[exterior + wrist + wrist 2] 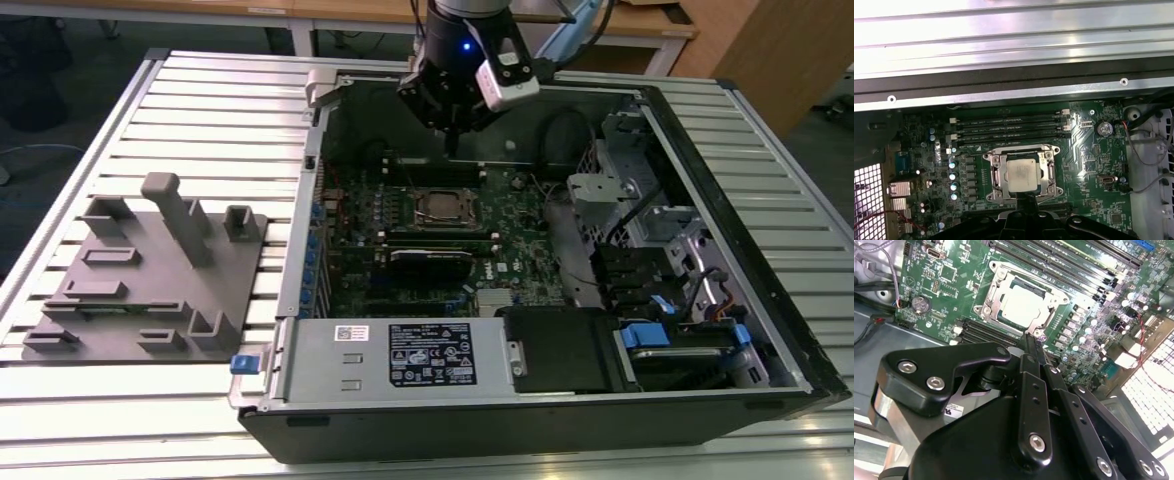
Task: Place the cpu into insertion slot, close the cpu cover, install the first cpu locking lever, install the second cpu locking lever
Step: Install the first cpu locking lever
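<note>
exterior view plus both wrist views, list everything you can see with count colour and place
table: 1, silver slats, under everything
case: 1, black, open, on the table
motherboard: 1, green, inside the case
cpu: 1, silver-grey, seated mid motherboard
cover: 1, silver, framing the cpu
power supply: 1, silver, white label, in the case
fixture plate: 1, grey, exterior view's left of case
gripper: 1, black, shut, near the cpu

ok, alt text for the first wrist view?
The cpu sits in the green motherboard, the cpu cover lying flat around it. The dark gripper is close beside it; black memory slots and the metal case wall lie beyond the chip.
</note>
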Controlling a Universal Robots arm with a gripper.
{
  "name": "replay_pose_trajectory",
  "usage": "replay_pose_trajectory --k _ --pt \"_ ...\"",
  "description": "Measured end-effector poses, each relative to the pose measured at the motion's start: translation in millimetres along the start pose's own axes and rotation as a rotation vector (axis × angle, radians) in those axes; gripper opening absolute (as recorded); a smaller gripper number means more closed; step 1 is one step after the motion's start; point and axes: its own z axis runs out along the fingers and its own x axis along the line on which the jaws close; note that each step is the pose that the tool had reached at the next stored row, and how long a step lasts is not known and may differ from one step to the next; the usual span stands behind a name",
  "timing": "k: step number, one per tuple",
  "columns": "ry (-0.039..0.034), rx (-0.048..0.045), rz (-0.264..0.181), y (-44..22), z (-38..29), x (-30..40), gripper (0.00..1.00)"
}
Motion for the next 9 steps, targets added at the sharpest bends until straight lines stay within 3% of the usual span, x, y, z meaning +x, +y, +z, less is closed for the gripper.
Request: replay_pose_trajectory --k 9 --pt "0.0001 -0.0005 0.0 -0.1 3.1 0.1 0.1"
